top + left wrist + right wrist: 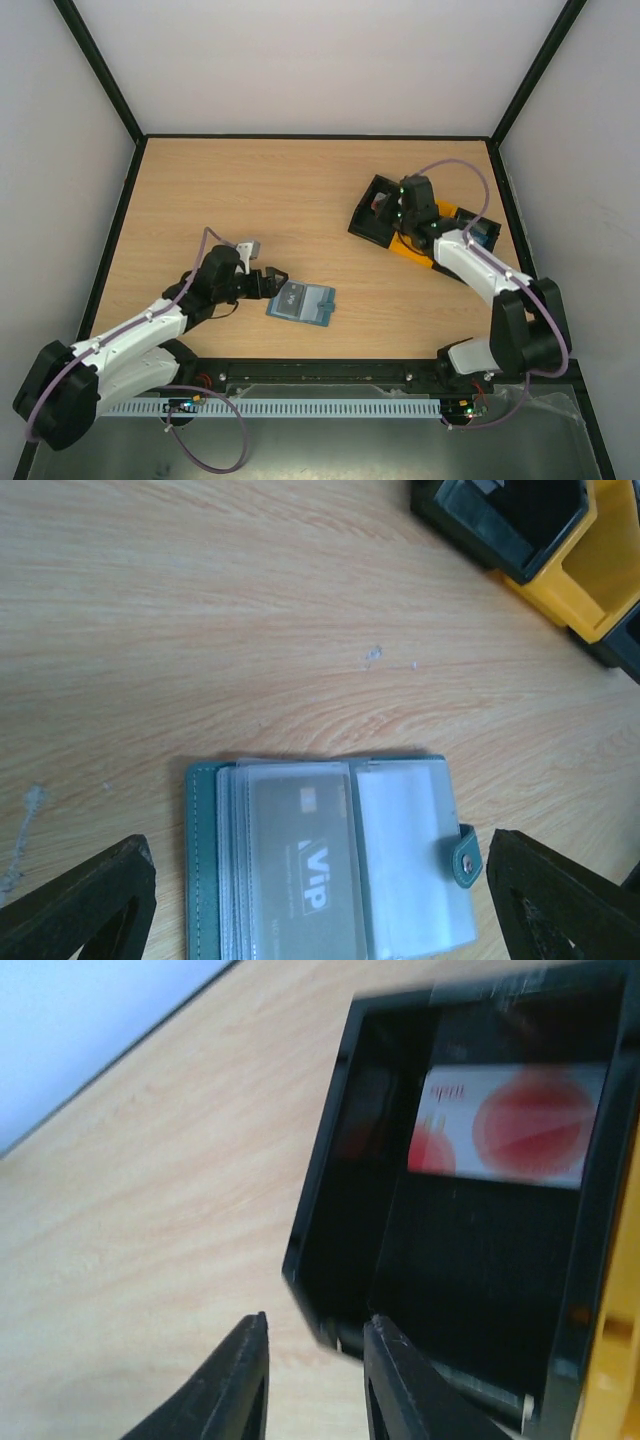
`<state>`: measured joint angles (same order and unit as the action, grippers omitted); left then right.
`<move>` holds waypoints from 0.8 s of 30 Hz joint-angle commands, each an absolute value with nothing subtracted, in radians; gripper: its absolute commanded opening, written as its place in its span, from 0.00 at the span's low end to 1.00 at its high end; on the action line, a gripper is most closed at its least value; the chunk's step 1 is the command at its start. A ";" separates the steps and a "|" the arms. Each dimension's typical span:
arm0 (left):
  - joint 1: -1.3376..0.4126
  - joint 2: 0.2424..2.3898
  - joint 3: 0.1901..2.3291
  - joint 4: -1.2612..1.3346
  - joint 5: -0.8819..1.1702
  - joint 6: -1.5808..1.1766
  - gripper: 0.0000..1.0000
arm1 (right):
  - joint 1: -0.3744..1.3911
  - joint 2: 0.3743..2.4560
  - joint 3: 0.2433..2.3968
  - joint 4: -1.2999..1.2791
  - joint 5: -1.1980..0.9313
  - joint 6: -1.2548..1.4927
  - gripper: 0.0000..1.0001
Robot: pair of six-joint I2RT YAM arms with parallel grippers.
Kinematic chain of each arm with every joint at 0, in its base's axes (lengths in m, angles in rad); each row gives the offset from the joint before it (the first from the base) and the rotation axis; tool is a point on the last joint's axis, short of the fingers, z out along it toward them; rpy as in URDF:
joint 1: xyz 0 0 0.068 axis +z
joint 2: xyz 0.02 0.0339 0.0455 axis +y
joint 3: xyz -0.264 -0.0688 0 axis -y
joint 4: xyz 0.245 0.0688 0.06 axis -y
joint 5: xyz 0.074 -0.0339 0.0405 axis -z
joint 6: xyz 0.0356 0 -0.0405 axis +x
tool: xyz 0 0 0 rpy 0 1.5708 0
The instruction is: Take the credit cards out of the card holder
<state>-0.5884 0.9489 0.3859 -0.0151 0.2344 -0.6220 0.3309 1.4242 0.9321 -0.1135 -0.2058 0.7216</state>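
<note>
The grey-blue card holder point(301, 302) lies open and flat on the table. In the left wrist view the card holder point(205, 870) shows clear sleeves, a grey "VIP" card point(300, 865) in the left sleeve and a snap tab point(462, 856) on the right. My left gripper point(273, 283) is open and empty just left of the holder; in its own view the gripper point(320, 920) has its fingers wide on either side of it. My right gripper point(392, 212) hovers over the black tray compartment. In its own view the right gripper point(315, 1360) is open and empty, above the compartment's corner. A red-and-white card point(510, 1125) lies inside.
The black-and-yellow tray point(372, 229) stands at the right back of the wooden table; its yellow part point(580, 580) shows at the top right of the left wrist view. Black frame rails and white walls bound the table.
</note>
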 commanded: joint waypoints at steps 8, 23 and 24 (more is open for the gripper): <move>-0.584 1.019 0.283 0.195 0.281 -0.703 0.85 | 0.532 1.158 0.551 0.041 -0.248 0.958 0.29; -0.588 1.092 0.165 0.406 0.399 -0.815 0.65 | 0.871 1.220 0.488 0.151 -0.187 1.108 0.29; -0.591 1.092 0.152 0.424 0.403 -0.830 0.62 | 0.896 1.240 0.499 0.154 -0.178 1.110 0.29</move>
<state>-0.5884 1.1000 0.1890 0.3267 0.3649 -0.7750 0.8169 1.1805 0.4580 0.0975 -0.2249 1.0691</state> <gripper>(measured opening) 0.652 0.291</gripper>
